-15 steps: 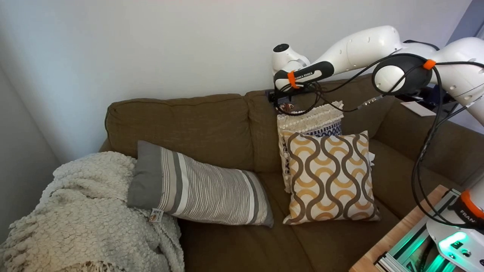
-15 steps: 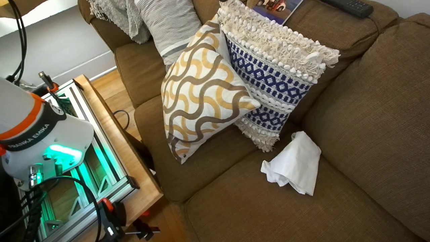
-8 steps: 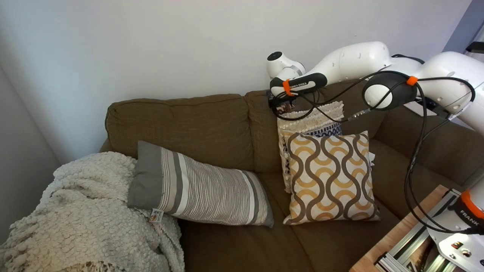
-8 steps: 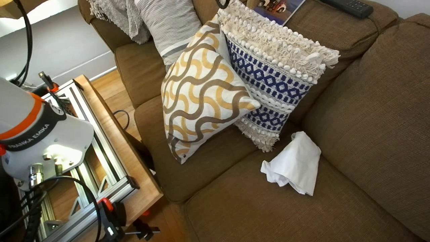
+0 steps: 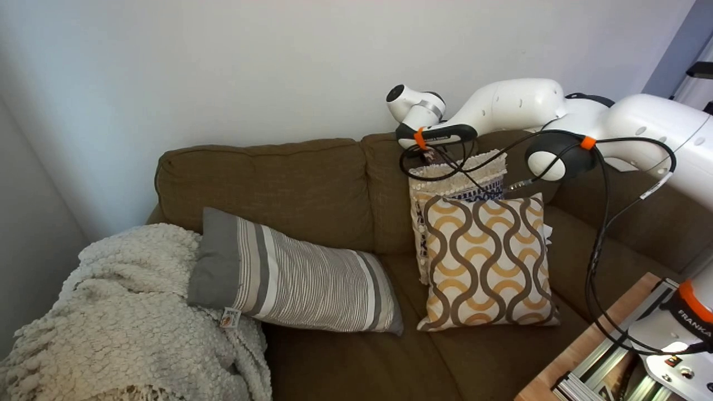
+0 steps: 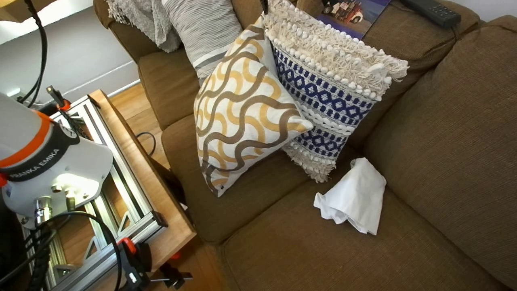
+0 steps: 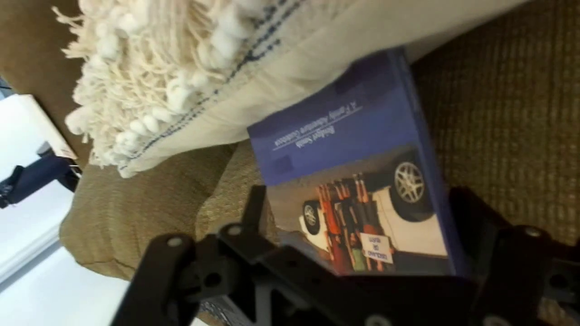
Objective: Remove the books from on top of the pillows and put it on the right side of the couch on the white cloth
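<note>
The book, blue-purple with a car photo, lies on the couch back behind the fringed beige pillow, which covers one end of it. It also shows at the top of an exterior view. My gripper is open, its fingers on either side of the book. A strip of couch shows between one finger and the book; contact on the far side cannot be told. The mustard-and-white pillow leans in front. The white cloth lies crumpled on the couch seat.
A black remote lies on the couch back beside the book. A grey-striped bolster and a fluffy blanket are at the opposite end. The robot base stands on a wooden table before the couch. Cables hang from the arm.
The arm has lowered and shifted left in an exterior view. In the last half second the book and the remote have slid right in an exterior view. The base light went from green to white.
</note>
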Robot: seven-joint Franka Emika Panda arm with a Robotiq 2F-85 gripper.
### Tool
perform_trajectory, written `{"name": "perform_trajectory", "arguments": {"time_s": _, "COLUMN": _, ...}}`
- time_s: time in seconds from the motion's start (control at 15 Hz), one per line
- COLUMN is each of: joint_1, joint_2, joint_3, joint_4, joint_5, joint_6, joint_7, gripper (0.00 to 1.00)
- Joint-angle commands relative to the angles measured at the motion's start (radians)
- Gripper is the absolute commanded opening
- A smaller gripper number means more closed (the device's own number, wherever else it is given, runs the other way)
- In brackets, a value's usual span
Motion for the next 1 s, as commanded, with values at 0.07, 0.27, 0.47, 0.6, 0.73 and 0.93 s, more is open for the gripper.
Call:
{"name": "perform_trajectory", "arguments": {"time_s": 0.07, "joint_1": 0.002, "joint_2": 0.075, "joint_3": -0.049, "joint_4": 0.091, "joint_5": -0.031, "joint_6": -0.107, "joint_7": -0.002, "gripper": 0.83}}
{"name": "perform_trajectory", "arguments": {"time_s": 0.27, "joint_1": 0.012, "joint_2": 0.097, "joint_3": -0.065, "joint_4": 0.111, "joint_5": -0.049, "joint_6": -0.1, "joint_7": -0.016, "gripper": 0.59}}
{"name": "perform_trajectory", "arguments": {"time_s": 0.47, "joint_1": 0.024, "joint_2": 0.105, "joint_3": -0.083, "joint_4": 0.118, "joint_5": -0.067, "joint_6": -0.094, "joint_7": -0.016, "gripper": 0.55}}
{"name": "perform_trajectory", "arguments": {"time_s": 0.6, "joint_1": 0.032, "joint_2": 0.106, "joint_3": -0.093, "joint_4": 0.119, "joint_5": -0.075, "joint_6": -0.095, "joint_7": -0.017, "gripper": 0.38}}
{"name": "perform_trajectory", "arguments": {"time_s": 0.73, "joint_1": 0.044, "joint_2": 0.103, "joint_3": -0.101, "joint_4": 0.116, "joint_5": -0.081, "joint_6": -0.093, "joint_7": -0.018, "gripper": 0.22}}
{"name": "perform_trajectory", "arguments": {"time_s": 0.93, "joint_1": 0.069, "joint_2": 0.096, "joint_3": -0.114, "joint_4": 0.116, "joint_5": -0.093, "joint_6": -0.088, "joint_7": -0.017, "gripper": 0.01}}
